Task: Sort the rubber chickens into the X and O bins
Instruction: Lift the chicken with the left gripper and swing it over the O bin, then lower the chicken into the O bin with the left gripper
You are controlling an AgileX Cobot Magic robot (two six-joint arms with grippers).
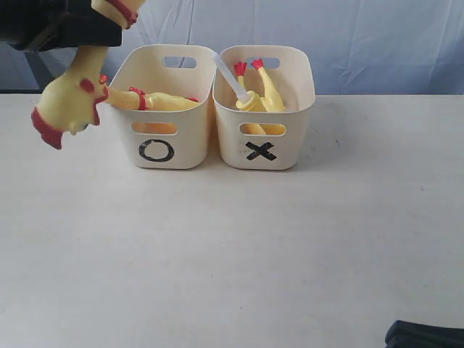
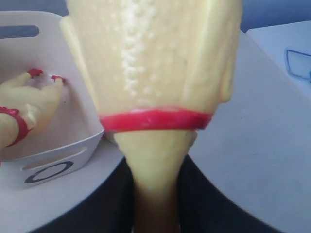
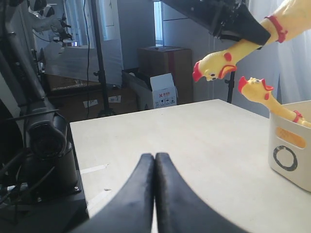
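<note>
Now | left hand [image 1: 98, 30] grips pimpled yellow rubber chicken [image 2: 155, 58] | right hand [image 3: 154, 162]: tapered black fingers [image 3: 138, 194] pressed together, empty

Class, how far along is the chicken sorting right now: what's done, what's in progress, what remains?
Done: a chicken lies in the O bin, and a second chicken, feet up beside a white tube, is in the X bin. In hand: the left fingers hold the third chicken up beside the O bin. Left: binning it. The right fingers are shut, idle.
</note>
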